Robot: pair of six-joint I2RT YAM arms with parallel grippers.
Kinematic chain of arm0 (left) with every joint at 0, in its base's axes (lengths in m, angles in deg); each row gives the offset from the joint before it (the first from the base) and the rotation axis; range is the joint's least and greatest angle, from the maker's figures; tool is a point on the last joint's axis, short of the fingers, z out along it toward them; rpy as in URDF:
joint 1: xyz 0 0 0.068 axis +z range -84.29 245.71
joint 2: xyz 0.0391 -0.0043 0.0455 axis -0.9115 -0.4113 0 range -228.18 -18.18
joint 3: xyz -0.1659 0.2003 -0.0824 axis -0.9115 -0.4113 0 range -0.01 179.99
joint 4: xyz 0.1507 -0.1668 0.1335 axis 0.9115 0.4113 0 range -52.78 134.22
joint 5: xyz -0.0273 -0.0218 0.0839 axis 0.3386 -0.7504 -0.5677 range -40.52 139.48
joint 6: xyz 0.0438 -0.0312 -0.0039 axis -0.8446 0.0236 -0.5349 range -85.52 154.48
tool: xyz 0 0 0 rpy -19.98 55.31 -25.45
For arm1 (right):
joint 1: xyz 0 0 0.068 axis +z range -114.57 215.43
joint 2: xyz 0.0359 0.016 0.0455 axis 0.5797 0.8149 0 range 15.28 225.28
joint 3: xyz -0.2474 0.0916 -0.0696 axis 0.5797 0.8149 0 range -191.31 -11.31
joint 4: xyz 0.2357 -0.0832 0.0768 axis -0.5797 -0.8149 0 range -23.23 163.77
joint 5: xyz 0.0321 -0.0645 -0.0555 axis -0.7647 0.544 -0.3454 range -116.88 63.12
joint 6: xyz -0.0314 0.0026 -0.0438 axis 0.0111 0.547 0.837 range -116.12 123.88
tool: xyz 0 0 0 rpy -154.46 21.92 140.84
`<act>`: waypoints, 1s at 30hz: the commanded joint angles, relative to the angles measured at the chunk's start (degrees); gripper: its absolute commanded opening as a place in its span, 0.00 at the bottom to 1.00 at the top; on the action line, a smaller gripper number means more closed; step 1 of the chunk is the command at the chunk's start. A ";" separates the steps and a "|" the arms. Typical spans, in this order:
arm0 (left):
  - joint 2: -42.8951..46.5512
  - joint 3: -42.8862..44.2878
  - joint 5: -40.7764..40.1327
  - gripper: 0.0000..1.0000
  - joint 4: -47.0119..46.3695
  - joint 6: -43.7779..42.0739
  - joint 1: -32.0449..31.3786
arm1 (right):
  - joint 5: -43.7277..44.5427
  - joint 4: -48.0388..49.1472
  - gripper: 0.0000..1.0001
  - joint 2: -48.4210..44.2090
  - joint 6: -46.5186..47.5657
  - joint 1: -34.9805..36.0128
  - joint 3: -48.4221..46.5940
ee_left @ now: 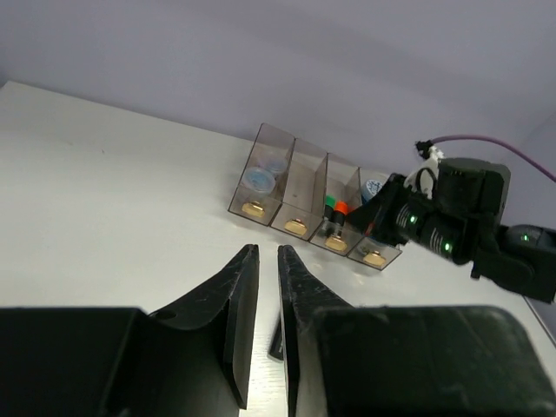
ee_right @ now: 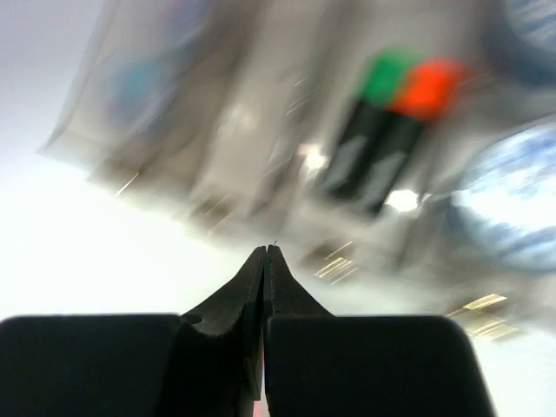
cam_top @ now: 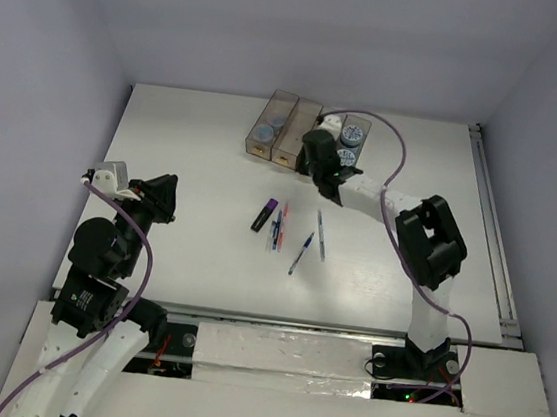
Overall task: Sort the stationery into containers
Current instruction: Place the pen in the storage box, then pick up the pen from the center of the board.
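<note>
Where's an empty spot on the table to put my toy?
Bare: the table's far left, beside the bins; the right side past the right arm; the near strip below the pens. Crowded: the middle, with pens and a purple marker, and by the bins.

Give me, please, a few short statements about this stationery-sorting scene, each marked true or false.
1. The purple-and-black highlighter lies on the white table. True.
2. The green and orange highlighters lie loose beside it. False: they are inside one translucent smoky-brown plastic bin.
3. The right gripper has its fingers shut on nothing. True.
4. The round blue-grey rolls sit on the tabletop. False: they are in bins.
</note>
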 commanded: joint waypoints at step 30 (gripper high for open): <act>0.62 0.17 0.55 0.17 -3.41 -0.46 -0.69 | -7.50 -4.50 0.56 -0.80 -4.64 15.24 8.15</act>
